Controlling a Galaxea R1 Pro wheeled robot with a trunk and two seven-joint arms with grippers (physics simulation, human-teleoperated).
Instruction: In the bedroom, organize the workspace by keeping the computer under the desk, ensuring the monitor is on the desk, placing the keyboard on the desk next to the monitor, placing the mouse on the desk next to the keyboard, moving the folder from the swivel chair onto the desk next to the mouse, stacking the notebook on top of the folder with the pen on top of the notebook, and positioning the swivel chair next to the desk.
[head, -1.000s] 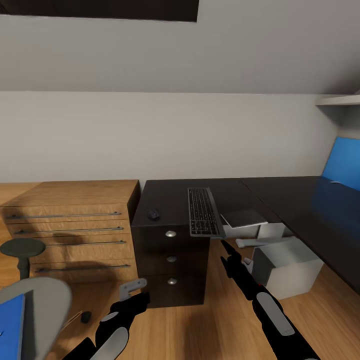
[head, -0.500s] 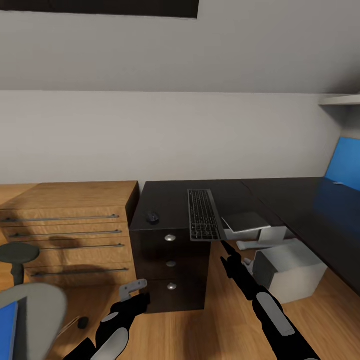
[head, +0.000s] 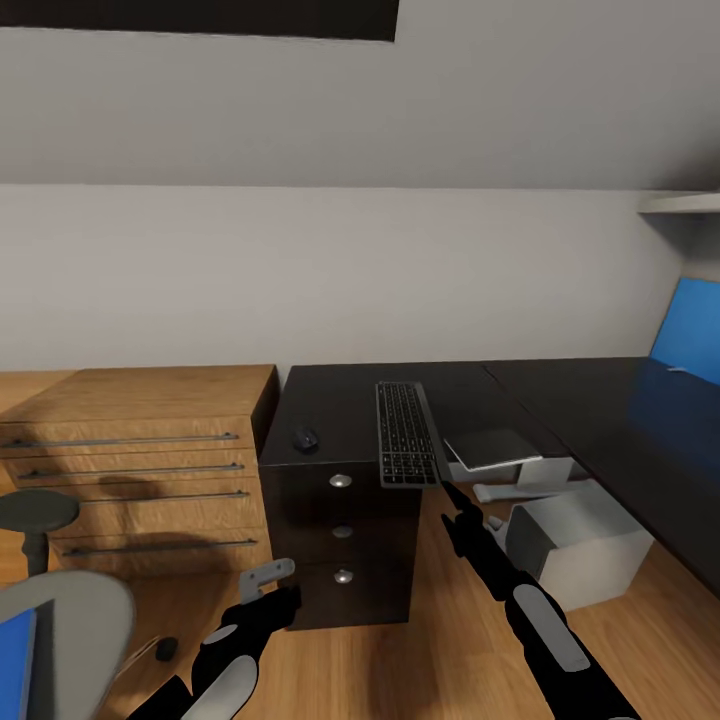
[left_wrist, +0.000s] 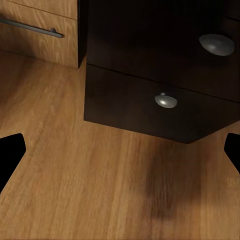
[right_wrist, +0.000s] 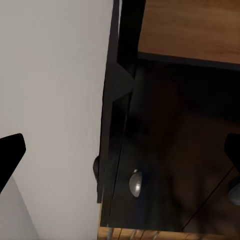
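Head view shows the right gripper (head: 447, 497) and left gripper (head: 265, 580), both spread and empty, near the keyboard (head: 406, 432) and mouse (head: 305, 437) on the drawer cabinet (head: 340, 520), the folder (head: 15, 665) unmoved on the swivel chair (head: 70, 620): most steps remain.

Evenly and softly lit throughout, with no glare and no single visible lamp. Pale grey wall (head: 340, 270) rendered flat and bright, a faint gradient darkening toward the sloped ceiling. Glossy black desk (head: 600, 410) carrying a dim blue sheen at far right from the blue back panel (head: 690, 330). Soft, diffuse shadows under the handles of the light-wood drawer unit (head: 140, 460) and on the wood floor (left_wrist: 100, 180) near the dark drawer cabinet (head: 345, 530). Slightly soft, low-detail simulator rendering overall; blur strongest in the right wrist view, dim and murky around the cabinet knobs (right_wrist: 135, 183).
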